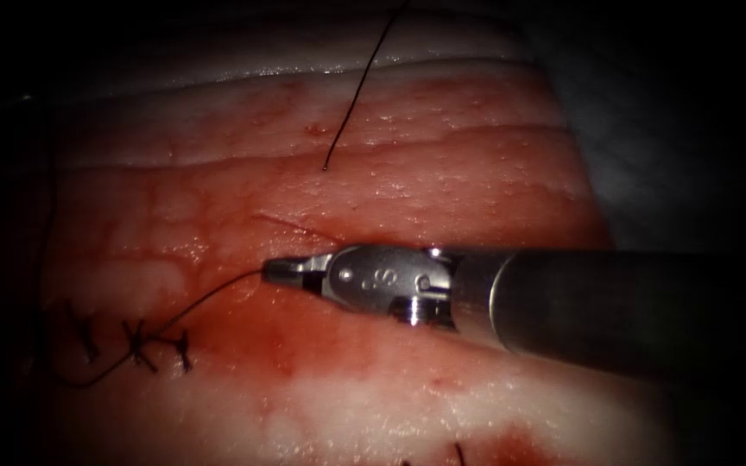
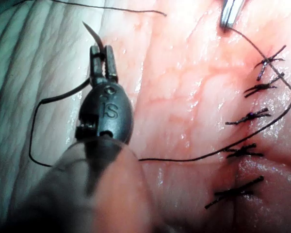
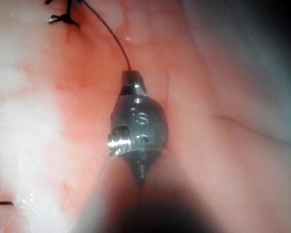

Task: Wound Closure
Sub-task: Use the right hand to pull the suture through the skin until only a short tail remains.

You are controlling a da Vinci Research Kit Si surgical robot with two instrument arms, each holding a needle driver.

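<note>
Gripping the thread (image 1: 218,293) in closed jaws, the right tool (image 1: 278,270) is lying over the tissue (image 1: 442,173); the left tool (image 2: 103,60) is clamping the needle (image 2: 94,35) clear of tissue. Steady, gentle tension seems wise beside the stitches (image 1: 135,341).

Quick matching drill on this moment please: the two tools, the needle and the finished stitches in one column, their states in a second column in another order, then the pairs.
Things
1. left arm's dark needle driver
2. right arm's silver needle driver
3. curved steel needle
4. row of dark knotted stitches

States
A. shut on the thin black thread
B. clear of the pale pink tissue, tip free
C. lying across the tissue
D. shut on the needle, around its middle

Pairs: 1-D, 2-A, 3-B, 4-C
</note>
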